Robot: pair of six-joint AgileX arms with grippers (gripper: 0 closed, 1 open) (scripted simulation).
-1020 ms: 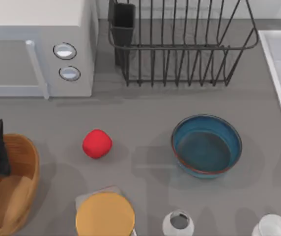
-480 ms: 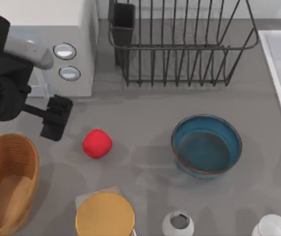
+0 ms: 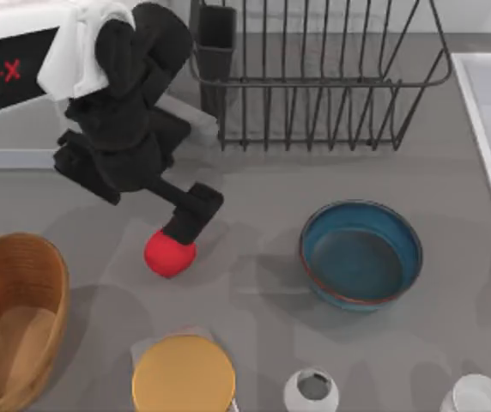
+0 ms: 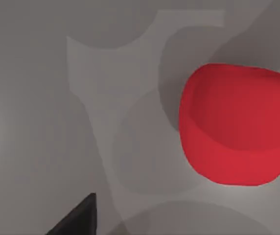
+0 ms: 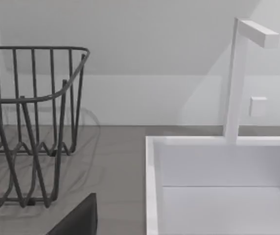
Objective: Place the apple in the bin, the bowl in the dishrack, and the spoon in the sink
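The red apple (image 3: 170, 255) lies on the grey table, left of centre. My left gripper (image 3: 190, 215) hangs just above its far right side, reaching in from over the white box. The left wrist view shows the apple (image 4: 233, 127) close below. The blue bowl (image 3: 361, 253) with a reddish rim stands right of centre. At the left edge sits the wicker bin (image 3: 14, 318). The dark wire dishrack (image 3: 314, 86) stands at the back, and the sink (image 3: 486, 112) is at the right edge. The right wrist view shows the dishrack (image 5: 27, 122), the sink (image 5: 152, 186) and a dark part of my right gripper (image 5: 76, 220). The spoon is out of view.
A white box (image 3: 5, 146) at the back left is mostly covered by my left arm. A yellow-orange disc (image 3: 184, 373) and two white cups (image 3: 312, 390) (image 3: 475, 396) stand along the front edge. A white faucet (image 5: 235, 78) rises behind the sink.
My left arm has swung from the far left, over the bin, to the right. Its gripper now hangs right above the apple. The apple and bowl have not moved.
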